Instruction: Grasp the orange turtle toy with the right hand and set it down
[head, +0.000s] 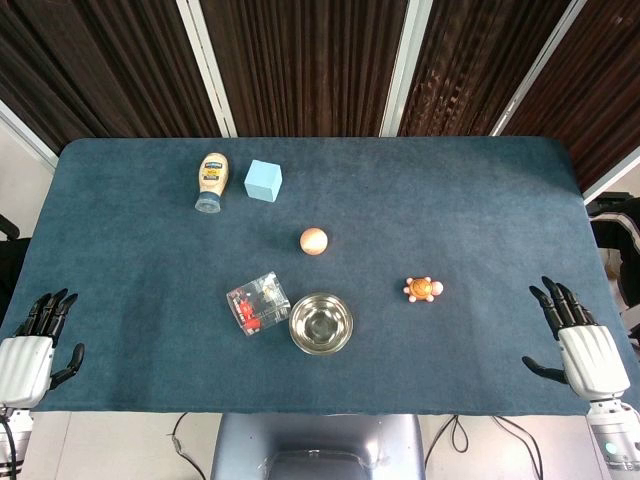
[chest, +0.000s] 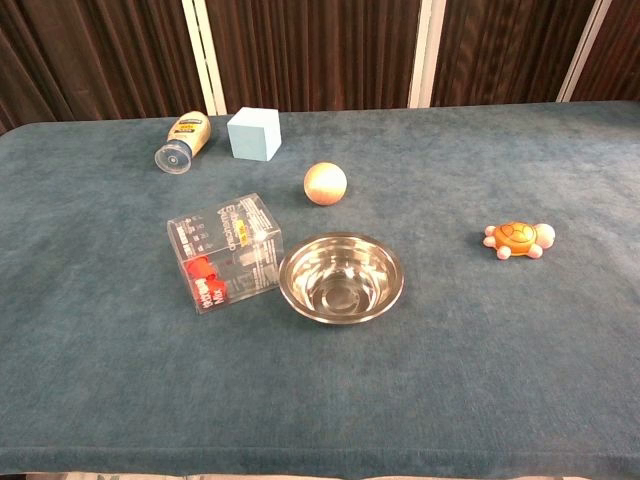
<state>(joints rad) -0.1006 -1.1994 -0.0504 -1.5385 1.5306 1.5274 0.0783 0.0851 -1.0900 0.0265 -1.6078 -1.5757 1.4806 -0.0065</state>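
The orange turtle toy (head: 423, 289) (chest: 517, 239) lies on the blue table cloth, right of centre, with pink feet and head. My right hand (head: 578, 340) hovers over the table's near right corner, fingers spread and holding nothing, well to the right of the turtle. At the near left corner my left hand (head: 35, 338) hovers the same way, fingers apart and holding nothing. Neither hand shows in the chest view.
A steel bowl (head: 321, 323) (chest: 341, 277) sits near the front centre, with a clear plastic box (head: 258, 305) (chest: 226, 252) to its left. A peach ball (head: 313, 241) (chest: 325, 183) lies mid-table. A light blue cube (head: 263, 180) (chest: 254, 134) and a lying mayonnaise bottle (head: 211, 181) (chest: 184, 141) are at the back left.
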